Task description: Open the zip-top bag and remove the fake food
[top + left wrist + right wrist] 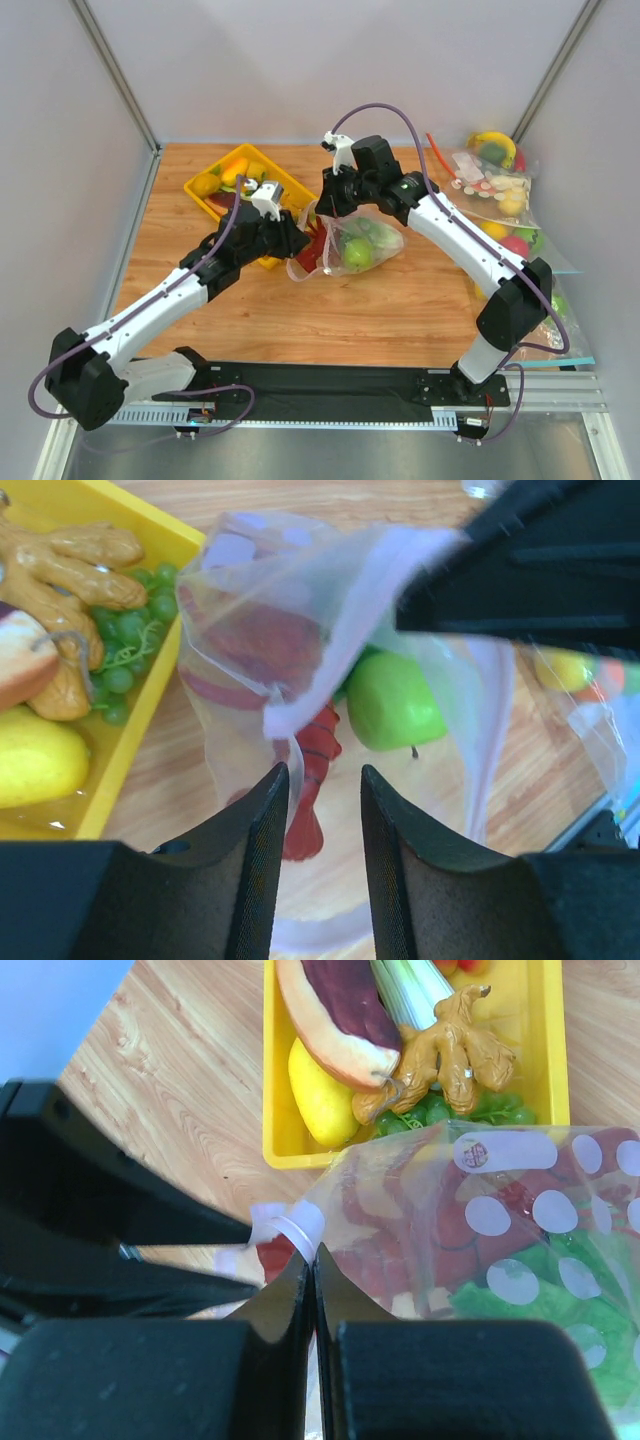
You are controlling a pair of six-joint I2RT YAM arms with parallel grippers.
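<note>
At mid-frame of the overhead view, the left gripper (pixel 325 780) stands with its jaws apart just short of the zip-top bag (pixel 352 238). The right gripper (pixel 312 1260) is pinched shut on the bag's pale zip strip, holding that edge lifted. The bag sits on the wooden tabletop (pixel 380 310), its mouth sagging toward the left arm. The film looks thin, limp and slick, likely to crumple or slide out of a loose pinch. The stiffer strip at the free lip appears the surest place for a second hold, opposite the right arm's grip.

Inside lie a red lobster (pixel 315 750), a round green fruit (pixel 390 700) and a lettuce head (pixel 545 1310). All are hard, light plastic that should tip out easily once the mouth gapes.

Just beyond, a yellow tray (pixel 240 150) of other toy foods crowds the upper left. More filled bags (pixel 490 185) are heaped at the upper right. Pale panels enclose the tabletop on three sides, leaving modest room to swing.
</note>
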